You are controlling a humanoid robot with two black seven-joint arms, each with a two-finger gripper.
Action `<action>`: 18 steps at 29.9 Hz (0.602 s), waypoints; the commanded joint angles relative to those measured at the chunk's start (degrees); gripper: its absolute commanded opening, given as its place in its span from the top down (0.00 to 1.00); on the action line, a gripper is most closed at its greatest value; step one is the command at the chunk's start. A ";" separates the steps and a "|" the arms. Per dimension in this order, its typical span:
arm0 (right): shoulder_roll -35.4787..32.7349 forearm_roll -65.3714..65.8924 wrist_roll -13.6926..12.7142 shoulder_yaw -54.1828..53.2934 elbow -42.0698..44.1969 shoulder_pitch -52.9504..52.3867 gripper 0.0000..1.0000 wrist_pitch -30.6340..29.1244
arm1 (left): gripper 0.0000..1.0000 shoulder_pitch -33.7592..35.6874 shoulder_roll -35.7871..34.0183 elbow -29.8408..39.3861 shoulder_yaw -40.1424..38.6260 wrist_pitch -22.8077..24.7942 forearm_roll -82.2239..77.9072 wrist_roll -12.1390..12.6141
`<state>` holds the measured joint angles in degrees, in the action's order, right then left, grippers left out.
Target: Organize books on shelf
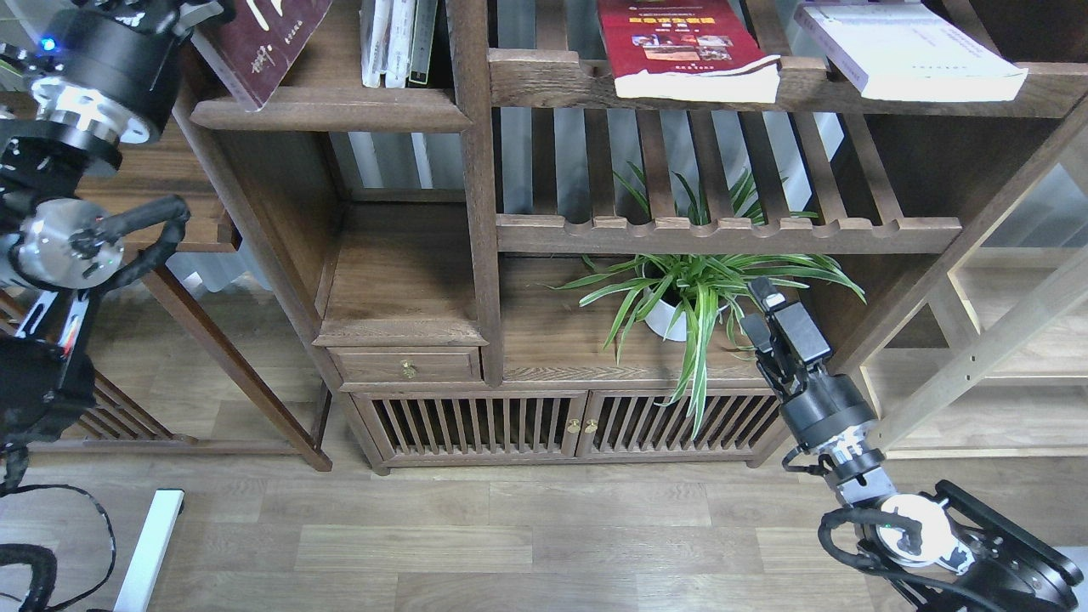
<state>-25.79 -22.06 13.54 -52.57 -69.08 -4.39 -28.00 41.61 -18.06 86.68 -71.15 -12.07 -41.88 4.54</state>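
Observation:
My left gripper (197, 12) is at the top left edge, shut on the dark maroon book (270, 44). The book is tilted, its lower corner just above the solid dark-brown shelf (340, 109). The red book (680, 47) with the yellow title band lies flat on the upper slatted rack, overhanging its front rail. The white book (909, 49) lies flat on the same rack to the right, also overhanging. My right gripper (772, 313) is low at the right, in front of the plant, holding nothing. Its fingers are dark and I cannot tell them apart.
A few thin books (395, 42) stand upright on the solid shelf against the vertical post (472, 170). A potted spider plant (688, 297) stands under the lower slatted rack (722, 231). A side table (170, 204) is at the left, and a small drawer (406, 365) lies below.

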 commanded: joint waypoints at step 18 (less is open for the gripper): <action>-1.98 0.00 0.00 0.10 0.00 1.58 0.01 0.00 | 0.99 5.67 0.04 -7.30 4.70 -1.73 -0.04 -2.08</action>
<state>-27.80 -22.06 13.54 -52.50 -69.08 -2.81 -28.00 45.81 -18.09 81.32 -67.67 -13.91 -42.01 3.11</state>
